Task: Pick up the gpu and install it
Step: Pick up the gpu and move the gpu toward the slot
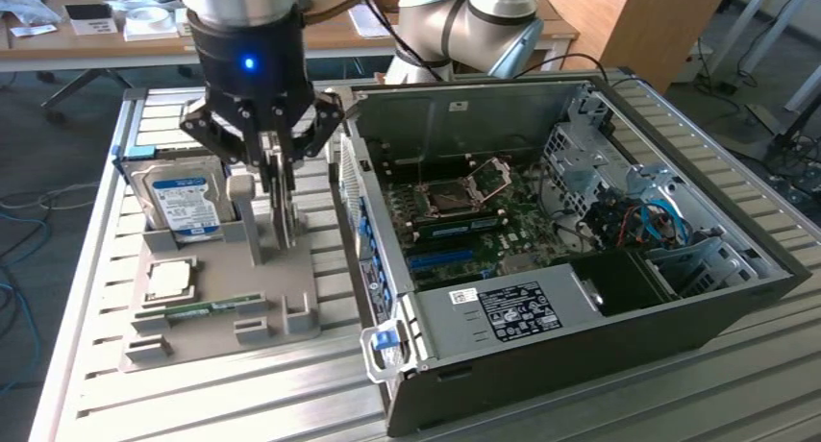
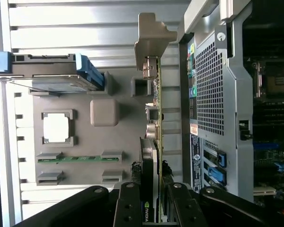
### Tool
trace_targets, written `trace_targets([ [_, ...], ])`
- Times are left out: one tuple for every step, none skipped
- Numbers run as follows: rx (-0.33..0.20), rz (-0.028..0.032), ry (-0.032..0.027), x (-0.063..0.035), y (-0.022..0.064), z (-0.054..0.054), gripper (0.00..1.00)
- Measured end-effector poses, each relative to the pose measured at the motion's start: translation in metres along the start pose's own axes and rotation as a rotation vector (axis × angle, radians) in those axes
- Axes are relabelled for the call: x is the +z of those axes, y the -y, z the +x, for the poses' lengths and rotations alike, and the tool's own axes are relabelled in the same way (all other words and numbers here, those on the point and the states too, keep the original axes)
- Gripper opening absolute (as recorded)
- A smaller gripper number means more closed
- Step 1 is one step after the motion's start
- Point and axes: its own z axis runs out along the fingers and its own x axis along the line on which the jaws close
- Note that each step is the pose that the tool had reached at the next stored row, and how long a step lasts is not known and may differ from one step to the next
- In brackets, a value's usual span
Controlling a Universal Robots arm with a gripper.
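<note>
Slatted counter (image 1: 192, 404) up front, so working across from the exterior view's left: a grey tray (image 1: 206, 298) sits on it with the blue-labelled hard drive (image 1: 184, 200), a processor chip (image 1: 171, 279) and a green memory stick (image 1: 199, 310) parked in their slots. Just past those, the hand (image 1: 276, 173) hangs low over the tray, pinching the gpu (image 2: 149, 165) between its fingers (image 2: 128, 208). Card's standing on edge, silver bracket (image 2: 154, 35) at the end away from the grip, and as far as I can tell it has cleared its holder. Over on the exterior view's right the PC case (image 1: 578, 365) lies open, motherboard (image 1: 475, 221) bare, nothing in the blue slots (image 1: 443, 259). So I'd say the grasp and lift are done, install left.
</note>
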Motion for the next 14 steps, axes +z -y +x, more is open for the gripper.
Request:
trace_targets([
  [0.0, 0.0, 0.0, -0.0041, -0.0002, 0.0, 0.27],
  [0.0, -0.0001, 0.0002, -0.0081, -0.0004, 0.0, 0.27],
  [0.0, 0.0, 0.0003, -0.0122, -0.0006, 0.0, 0.27],
  [0.0, 0.0, 0.0006, -0.0165, -0.0008, 0.0, 0.27],
  [0.0, -0.0001, 0.0009, -0.0204, -0.001, -0.001, 0.27],
  [0.0, 0.0, 0.001, -0.0241, -0.0011, -0.001, 0.27],
  [0.0, 0.0, 0.0013, -0.0276, -0.0013, -0.001, 0.27],
  [0.0, -0.0001, 0.0017, -0.0308, -0.0015, -0.001, 0.27],
  [0.0, -0.0001, 0.0019, -0.0339, -0.0016, -0.001, 0.27],
  [0.0, -0.0002, 0.0022, -0.0368, -0.0018, -0.001, 0.27],
  [0.0, -0.0001, 0.0023, -0.0392, -0.0019, -0.001, 0.27],
  [0.0, -0.0002, 0.0024, -0.041, -0.002, -0.001, 0.27],
  [0.0, -0.0001, 0.0024, -0.0423, -0.002, -0.001, 0.27],
  [0.0, -0.0002, 0.0025, -0.0434, -0.0021, -0.001, 0.27],
])
